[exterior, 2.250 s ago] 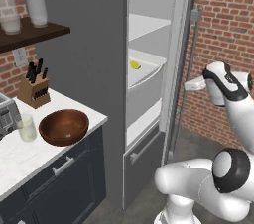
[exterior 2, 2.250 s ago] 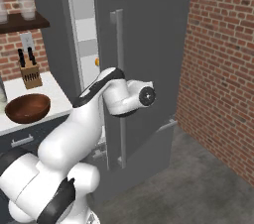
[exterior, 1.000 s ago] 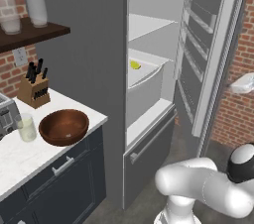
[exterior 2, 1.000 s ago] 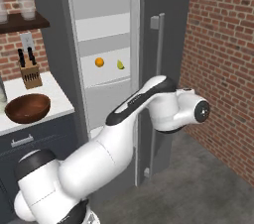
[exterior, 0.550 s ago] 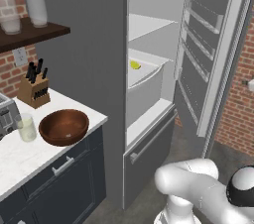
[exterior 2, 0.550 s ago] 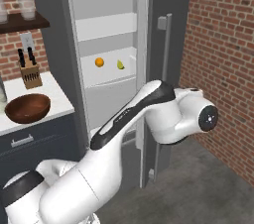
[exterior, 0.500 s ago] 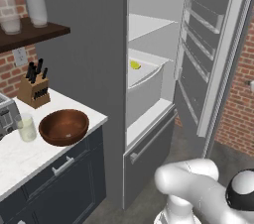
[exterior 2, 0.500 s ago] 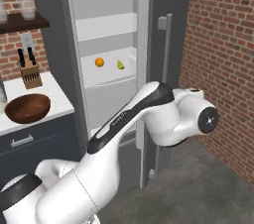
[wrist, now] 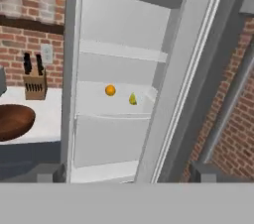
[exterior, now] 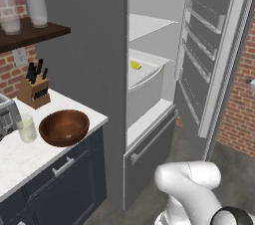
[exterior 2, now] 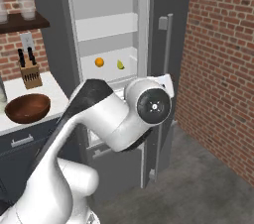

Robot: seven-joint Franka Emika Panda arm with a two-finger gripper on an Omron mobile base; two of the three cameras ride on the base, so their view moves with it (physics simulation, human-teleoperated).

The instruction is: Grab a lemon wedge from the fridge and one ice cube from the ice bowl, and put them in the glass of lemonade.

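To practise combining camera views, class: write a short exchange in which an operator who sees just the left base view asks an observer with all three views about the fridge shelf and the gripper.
Operator: Is the lemon wedge alone on its shelf?
Observer: No. The right base view shows a round orange fruit on the same shelf, beside the wedge and apart from it.
Operator: Is the gripper ready to reach in?
Observer: In the hand view the gripper is open, tips wide apart, facing the open fridge, with the wedge ahead and not yet reached.
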